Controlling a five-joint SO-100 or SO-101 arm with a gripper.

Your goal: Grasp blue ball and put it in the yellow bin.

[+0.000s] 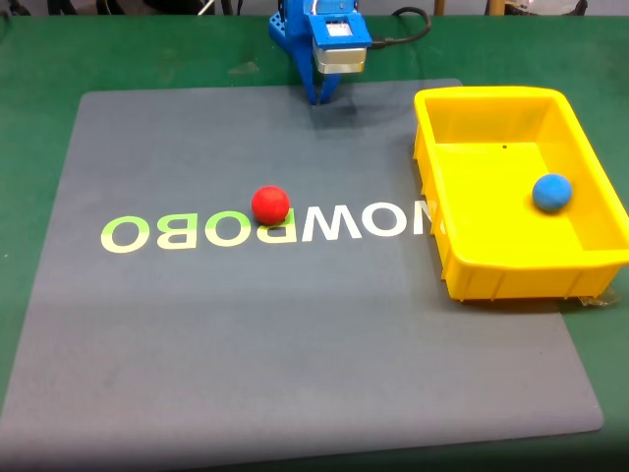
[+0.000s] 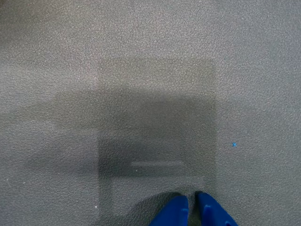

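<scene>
Blue pincer (image 1: 322, 96) at far centre of the grey mat (image 1: 246, 374), tips pointing down, jaws narrow with only a slim gap in the wrist view (image 2: 192, 207), holding nothing. Red ball (image 1: 270, 205) sits mid-mat on the pale lettering. Yellow bin (image 1: 462, 275) stands at right; blue ball (image 1: 552, 193) rests inside, toward its right wall. Green counter (image 1: 39, 59) surrounds the mat.

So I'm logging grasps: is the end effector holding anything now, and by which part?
Nothing is held. The end effector is shut and empty above the grey mat; the small matte blue ball lies in the yellow plastic bin.
</scene>
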